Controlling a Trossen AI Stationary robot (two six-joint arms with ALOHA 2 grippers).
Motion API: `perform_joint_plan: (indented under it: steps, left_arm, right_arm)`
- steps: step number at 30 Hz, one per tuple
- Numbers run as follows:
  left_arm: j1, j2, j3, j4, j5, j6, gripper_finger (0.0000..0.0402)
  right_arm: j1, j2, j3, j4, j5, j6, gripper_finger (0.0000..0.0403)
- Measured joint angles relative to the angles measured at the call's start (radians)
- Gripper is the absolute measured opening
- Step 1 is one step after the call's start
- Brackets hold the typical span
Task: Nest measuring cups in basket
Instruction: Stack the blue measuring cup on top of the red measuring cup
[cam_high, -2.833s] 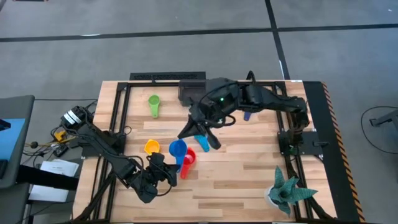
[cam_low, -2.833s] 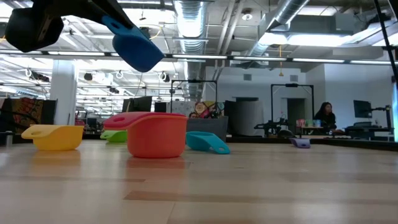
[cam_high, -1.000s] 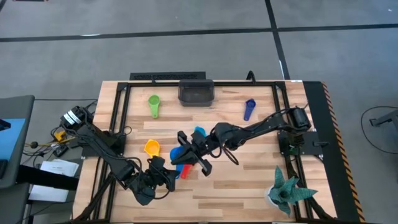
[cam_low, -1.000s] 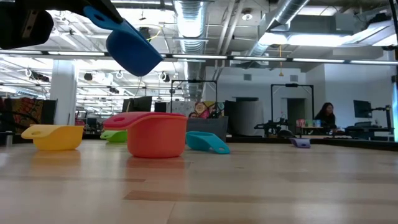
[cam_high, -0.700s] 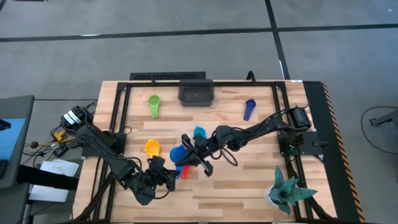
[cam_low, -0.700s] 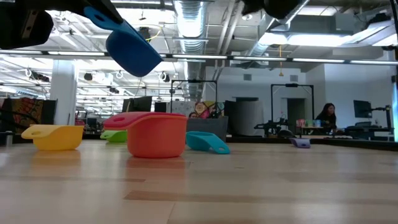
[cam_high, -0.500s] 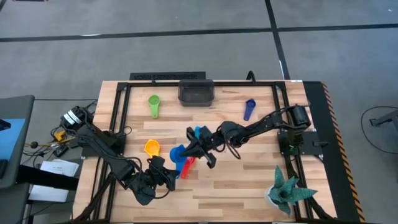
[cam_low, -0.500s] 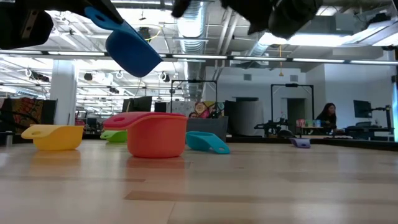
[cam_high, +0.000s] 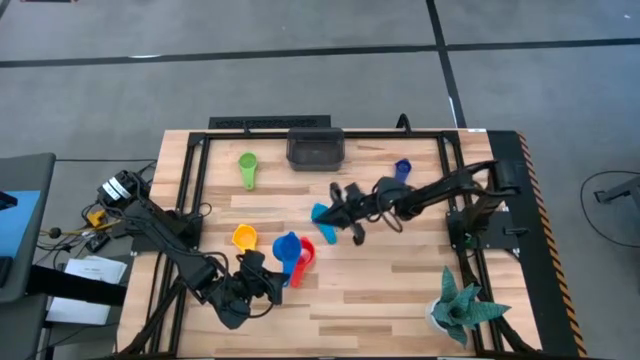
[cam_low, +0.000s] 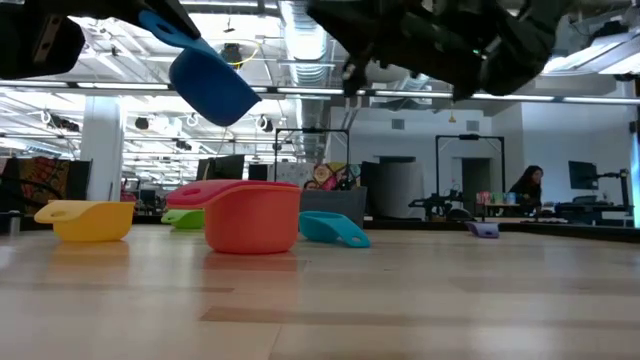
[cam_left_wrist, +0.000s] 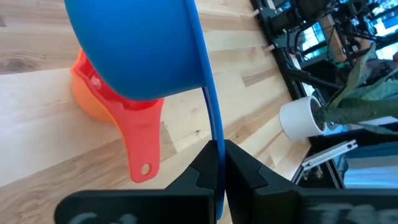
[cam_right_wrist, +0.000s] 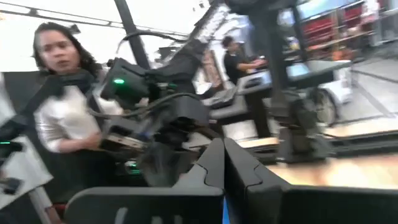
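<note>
My left gripper (cam_high: 272, 272) is near the table's near-left corner, shut on the royal blue cup (cam_high: 287, 243), which hangs above the red cup (cam_high: 304, 254). The red cup (cam_low: 250, 215) rests on the table. The yellow cup (cam_high: 244, 237), green cup (cam_high: 247, 165), light blue cup (cam_high: 320, 212) and dark blue cup (cam_high: 402, 170) lie apart on the wood. The basket (cam_high: 315, 149) stands at the far edge. My right gripper (cam_high: 340, 212) is shut, raised beside the light blue cup and touching nothing. My left gripper pinches the royal blue cup's flat handle (cam_left_wrist: 214, 134) between its two fingers, which lie along the handle. It reaches from the table's near-left side. The cup (cam_low: 212, 82) is lifted clear and tilted, its bowl ahead of the fingers, above the red cup.
A teal spiky plant in a white pot (cam_high: 458, 306) stands at the near-right corner. Dark rails (cam_high: 200, 170) frame the table top. A person in white (cam_right_wrist: 62, 112) shows beyond the table in the right wrist view. Bare wood lies between the cups and the plant.
My right gripper has drawn back from above the red and royal blue cups toward the table's right and far edges, ending beside the light blue cup. It has come into the top of the low view. The cups have kept their places.
</note>
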Motion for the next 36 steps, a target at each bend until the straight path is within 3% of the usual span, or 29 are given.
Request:
perform_joint_plan:
  steps: [8,15,24,36]
  left_arm:
    - [0.035,0.024,0.0,0.094,0.001,0.049,0.0]
    - [0.05,0.114,0.0,0.186,0.025,0.03,0.0]
    - [0.058,0.144,0.0,0.177,0.028,0.02,0.0]
    - [0.094,0.185,-0.001,0.176,0.143,0.026,0.0]
  right_arm:
    - [-0.09,-0.185,-0.148,-0.132,-0.004,-0.021,0.0013]
    - [-0.078,-0.29,-0.174,-0.233,-0.004,-0.024,0.0013]
    - [-0.038,-0.303,-0.174,-0.283,-0.004,-0.029,0.0014]
    - [-0.024,-0.303,-0.174,-0.293,-0.004,-0.047,0.0014]
